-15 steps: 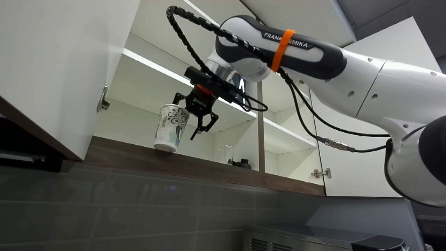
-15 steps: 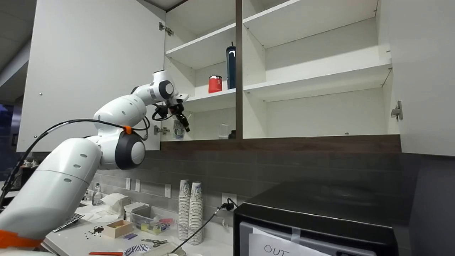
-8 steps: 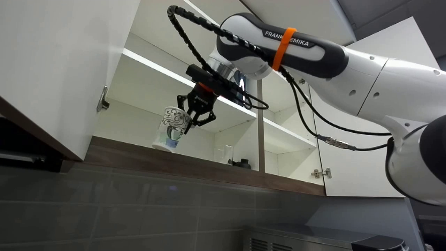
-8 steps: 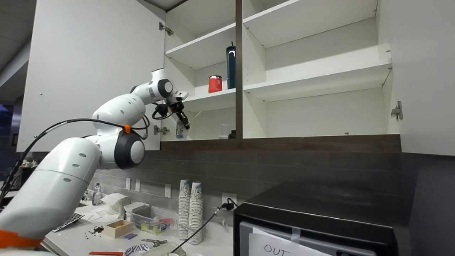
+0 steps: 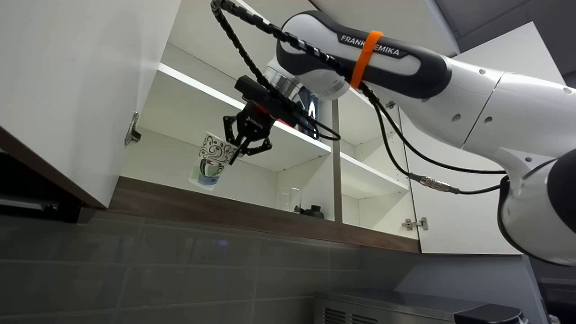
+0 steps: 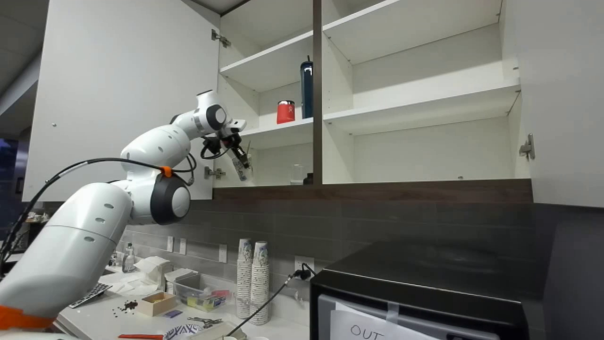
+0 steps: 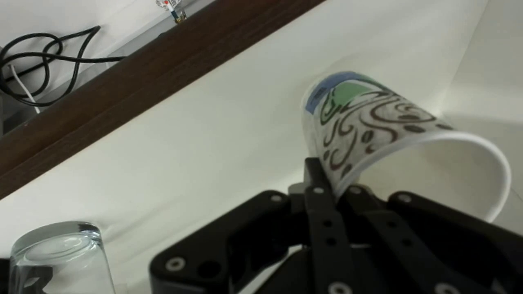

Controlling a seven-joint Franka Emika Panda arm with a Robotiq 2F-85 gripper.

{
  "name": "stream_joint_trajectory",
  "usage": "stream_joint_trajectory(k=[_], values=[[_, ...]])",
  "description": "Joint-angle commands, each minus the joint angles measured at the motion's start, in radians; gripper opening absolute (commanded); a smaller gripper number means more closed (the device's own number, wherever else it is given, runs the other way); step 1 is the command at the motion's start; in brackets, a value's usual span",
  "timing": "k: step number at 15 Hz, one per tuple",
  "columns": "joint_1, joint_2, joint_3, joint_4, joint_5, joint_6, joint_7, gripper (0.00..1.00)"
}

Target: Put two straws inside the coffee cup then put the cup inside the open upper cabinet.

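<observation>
The matte black gripper (image 7: 335,179) is pinched tight at the rim of the coffee cup (image 7: 367,118), 1 finger inside the mouth and 1 outside, with just the thin wall between them. The cup is a tapering white cylinder with a smooth rolled lip, brown swirls and bean shapes on its side, a green patch and a blue band by the base; it is held tilted, mouth toward the wrist view, at the lowest level inside the upper cabinet (image 6: 401,146), over a smooth white floor (image 7: 184,155). Whether its base touches that floor I cannot tell. Well apart stands a clear glass tumbler (image 7: 61,265), slightly tapered, and just beside it, in an exterior view, a squat black object (image 5: 313,211) with a knob. The floor ends in a square-edged, dark brown wood strip (image 7: 122,102). On the shelf (image 6: 283,134) above sit a stubby red cup (image 6: 285,113) with a dark top and a tall, slim dark blue bottle (image 6: 306,92). Below, against flat grey tiles (image 6: 292,222), rise 2 columns of nested paper cups (image 6: 260,288), ridged by their rims, near a boxy black appliance (image 6: 420,264).
</observation>
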Motion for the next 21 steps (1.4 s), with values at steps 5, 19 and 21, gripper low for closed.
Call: stream_joint_trajectory(k=[5,19,21], values=[[0.019,0.013,-0.011,-0.004,-0.018,0.001,-0.055,0.57],[0.017,-0.026,-0.008,0.002,-0.006,0.023,-0.11,1.0],[0.012,-0.044,-0.01,0.002,-0.008,0.006,-0.112,1.0]])
